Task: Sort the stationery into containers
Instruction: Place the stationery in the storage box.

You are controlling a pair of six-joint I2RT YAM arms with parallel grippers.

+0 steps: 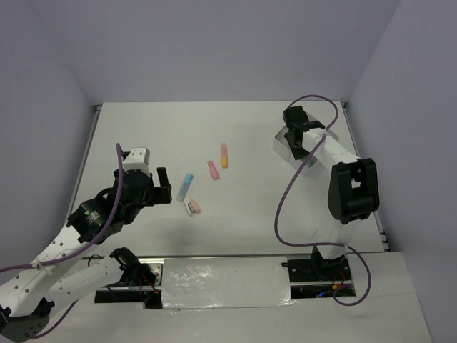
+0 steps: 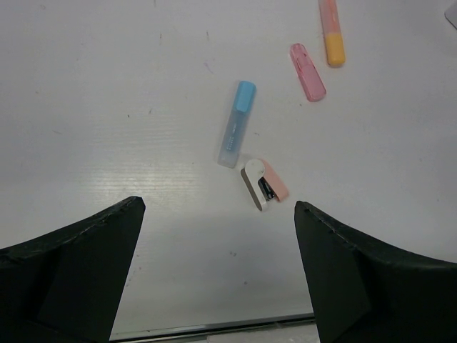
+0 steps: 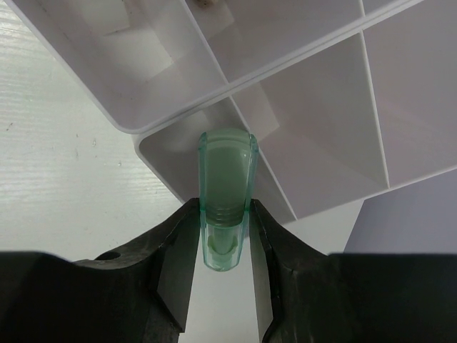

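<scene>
Top view and both wrist views. My right gripper point(image 3: 224, 214) is clenched on a short translucent green plastic tube point(image 3: 227, 168), held lengthwise between the two black fingers. The tube's rounded end projects over the near corner compartment of one of the white plastic trays point(image 3: 235, 91), which stand side by side and are split by dividers. Whether the tube touches the tray cannot be told. My left gripper point(image 2: 218, 206) is released, jaws spread wide, hovering above the white table point(image 1: 143, 128). Just ahead of it lie a pale blue capped stick point(image 2: 236, 125) and a small pink-and-white stapler-like piece point(image 2: 263, 184), close together. Farther on lie a pink translucent stick point(image 2: 308, 71) and an orange-tipped pink stick point(image 2: 331, 32), well apart from the trays.
</scene>
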